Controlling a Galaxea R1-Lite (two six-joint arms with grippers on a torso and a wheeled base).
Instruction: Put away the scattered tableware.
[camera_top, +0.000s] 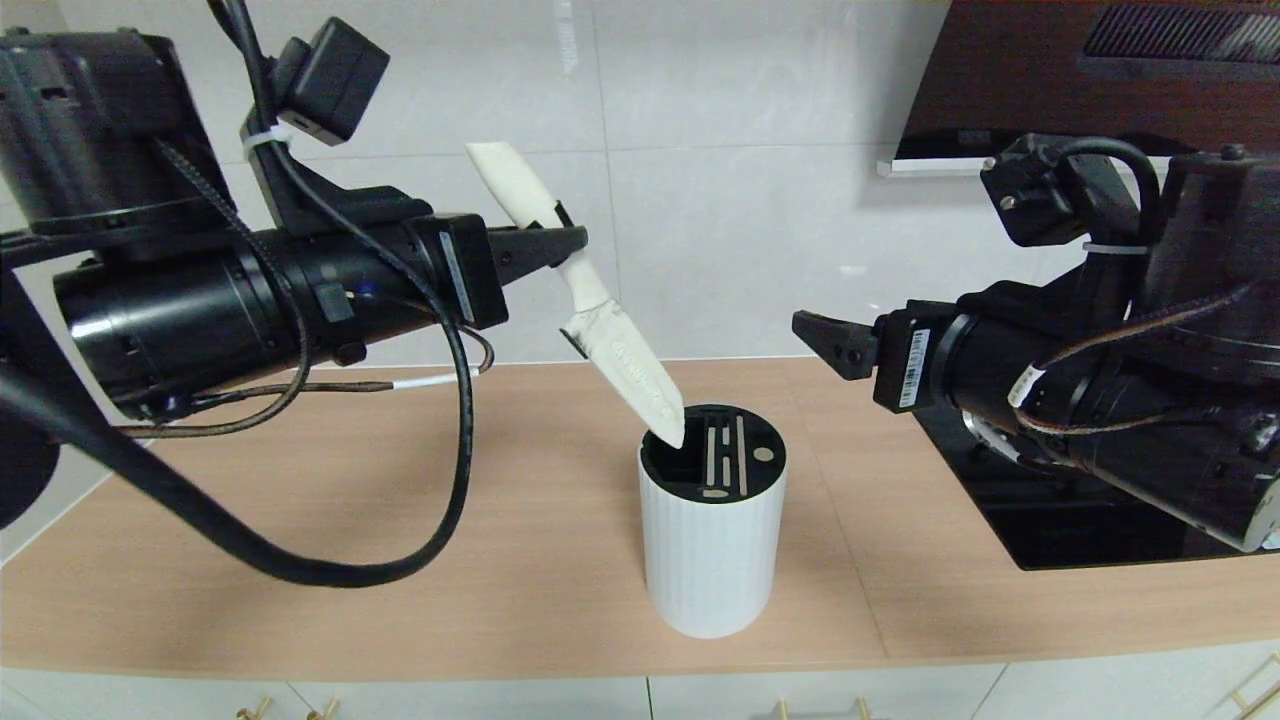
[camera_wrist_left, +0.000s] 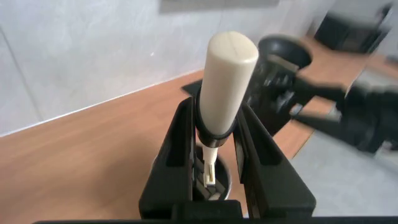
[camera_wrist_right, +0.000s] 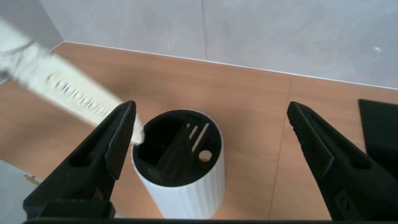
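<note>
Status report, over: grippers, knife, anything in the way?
Left gripper shut on knife, tip at holder rim. Right gripper open, to the right of holder. Nothing blocks the holder's top.

This is a home kitchen: a wood-look counter (camera_top: 500, 560) runs along a white tiled wall (camera_top: 750, 150), with a black glass cooktop (camera_top: 1050, 520) set into it and a dark extractor hood (camera_top: 1050, 70) above. White cupboard fronts (camera_top: 480, 700) with brass handles (camera_top: 250, 712) sit below. A white knife block (camera_top: 712, 540) stands on the counter, a knife (camera_top: 625, 360) at its mouth.
</note>
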